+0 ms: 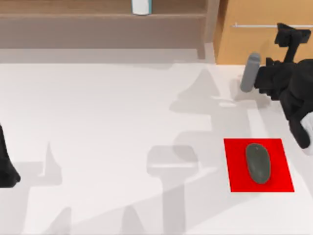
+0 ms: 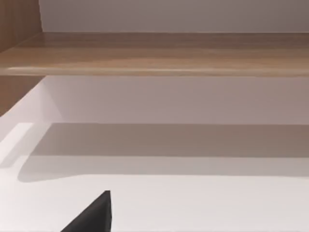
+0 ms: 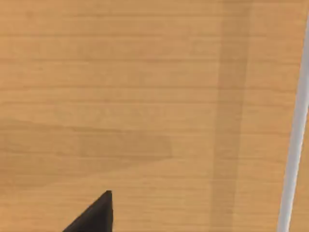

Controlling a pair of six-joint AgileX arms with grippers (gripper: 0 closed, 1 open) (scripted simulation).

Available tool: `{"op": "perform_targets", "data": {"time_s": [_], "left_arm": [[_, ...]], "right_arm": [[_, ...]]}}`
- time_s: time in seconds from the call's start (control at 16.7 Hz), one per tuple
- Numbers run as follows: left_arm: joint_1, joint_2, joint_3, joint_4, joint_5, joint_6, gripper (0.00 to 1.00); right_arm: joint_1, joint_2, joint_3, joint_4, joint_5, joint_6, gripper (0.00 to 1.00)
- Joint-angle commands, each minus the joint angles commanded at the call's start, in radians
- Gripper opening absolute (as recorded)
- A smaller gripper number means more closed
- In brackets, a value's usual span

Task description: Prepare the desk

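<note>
The desk point(image 1: 112, 122) is a wide white tabletop with a light-wood shelf unit point(image 1: 98, 19) along the back and a light-wood drawer point(image 1: 254, 39) at the back right. A thin silver bar handle point(image 1: 254, 25) runs across the drawer front. My right gripper point(image 1: 292, 35) is up against the drawer front, close to the handle's right part. In the right wrist view the wood front is very near, and the handle point(image 3: 295, 145) crosses beside the gripper. My left arm point(image 1: 7, 171) is parked at the table's left edge, facing the shelf board point(image 2: 154, 53).
A red mat point(image 1: 283, 166) lies at the front right with a dark grey mouse point(image 1: 258, 163) on it, just in front of the right arm. A white and blue container point(image 1: 141, 6) stands on the shelf at the back.
</note>
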Motion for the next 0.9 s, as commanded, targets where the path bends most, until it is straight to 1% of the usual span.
{"op": "perform_targets", "data": {"time_s": [0.36,0.48,0.66,0.9], "left_arm": [[0.0,0.0,0.0,0.0,0.0,0.0,1.0],[0.0,0.0,0.0,0.0,0.0,0.0,1.0],[0.0,0.0,0.0,0.0,0.0,0.0,1.0],[0.0,0.0,0.0,0.0,0.0,0.0,1.0]], "right_arm": [[0.0,0.002,-0.009,-0.005,0.012,0.001,1.0],[0.026,-0.011,-0.001,-0.007,0.028,0.032,1.0],[0.124,-0.037,0.028,-0.03,0.08,0.149,1.0],[0.302,-0.057,0.113,-0.109,0.176,0.401,1.0]]}}
